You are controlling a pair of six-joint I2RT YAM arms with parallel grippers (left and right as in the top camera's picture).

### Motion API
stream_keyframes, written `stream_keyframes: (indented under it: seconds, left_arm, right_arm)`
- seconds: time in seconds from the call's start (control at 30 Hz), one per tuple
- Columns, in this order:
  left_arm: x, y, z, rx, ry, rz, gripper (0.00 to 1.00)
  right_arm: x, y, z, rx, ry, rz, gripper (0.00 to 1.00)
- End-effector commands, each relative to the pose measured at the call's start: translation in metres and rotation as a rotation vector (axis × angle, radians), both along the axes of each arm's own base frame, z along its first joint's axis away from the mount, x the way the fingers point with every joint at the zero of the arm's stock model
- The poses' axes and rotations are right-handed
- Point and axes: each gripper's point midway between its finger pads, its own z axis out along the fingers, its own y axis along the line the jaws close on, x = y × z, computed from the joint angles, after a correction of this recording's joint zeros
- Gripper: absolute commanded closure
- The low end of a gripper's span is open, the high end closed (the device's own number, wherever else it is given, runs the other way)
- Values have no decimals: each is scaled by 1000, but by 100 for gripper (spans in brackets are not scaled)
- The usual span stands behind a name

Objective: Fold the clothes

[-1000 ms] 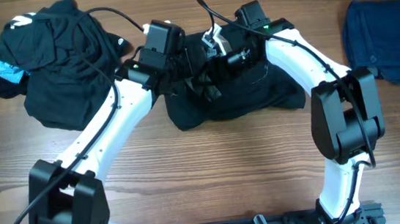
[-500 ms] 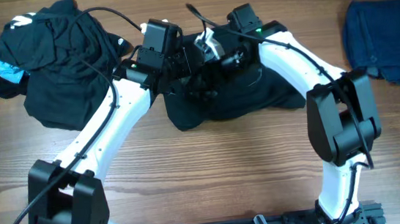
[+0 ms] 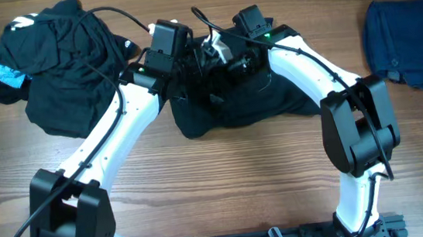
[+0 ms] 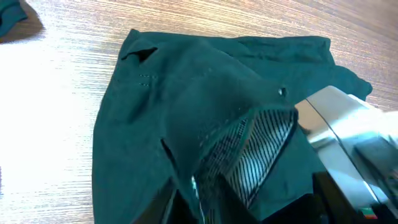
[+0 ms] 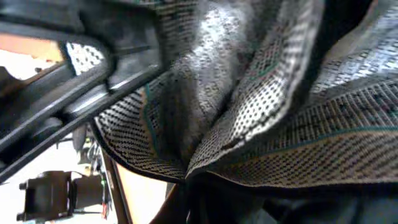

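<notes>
both the left gripper (image 3: 192, 77) and right gripper (image 3: 222, 63) pinch the shorts (image 4: 161, 106) close together; we risk them colliding or slipping.

I have open wood across the front of the table (image 3: 226, 187), between the arm bases and the shorts (image 3: 249, 107), and another free lane between the shorts and the navy cloth (image 3: 409, 33) at the far right. The middle rear is crowded: the left gripper (image 3: 194, 80) and right gripper (image 3: 220, 62) sit close together over the shorts, with cables (image 3: 203, 20) looping above them. A pile of dark clothes (image 3: 58, 63) blocks the rear left corner, just beside the left arm.
</notes>
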Motion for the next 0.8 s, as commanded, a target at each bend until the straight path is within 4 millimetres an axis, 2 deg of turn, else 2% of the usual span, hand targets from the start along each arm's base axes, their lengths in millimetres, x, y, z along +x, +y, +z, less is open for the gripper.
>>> stream_keyframes:
  seconds: [0.0, 0.1, 0.23, 0.33, 0.43, 0.57, 0.63, 0.77]
  left_arm:
    - [4, 1, -1, -10, -3, 9, 79]
    - [5, 3, 2, -12, -10, 14, 66]
    - [6, 27, 19, -20, -27, 63, 52]
    - [2, 52, 28, -31, -10, 107, 51]
    - [-6, 72, 21, -24, 52, 143, 51]
    - [-17, 79, 13, 5, 106, 144, 52]
    - [-17, 79, 13, 9, 105, 146, 52]
    - [-17, 80, 12, 12, 104, 149, 52]
  right_arm:
    - [5, -2, 6, -42, 3, -58, 96]
    - [9, -5, 4, -56, -3, -73, 96]
    - [20, -16, 12, -49, -16, -106, 96]
    - [31, -28, 33, -39, -52, -137, 96]
    - [42, -43, 54, -103, -97, -184, 96]
    - [45, -53, 80, -165, -137, -220, 96]
    - [46, -60, 80, -207, -120, -259, 96]
    - [53, -89, 82, -247, -74, -335, 96]
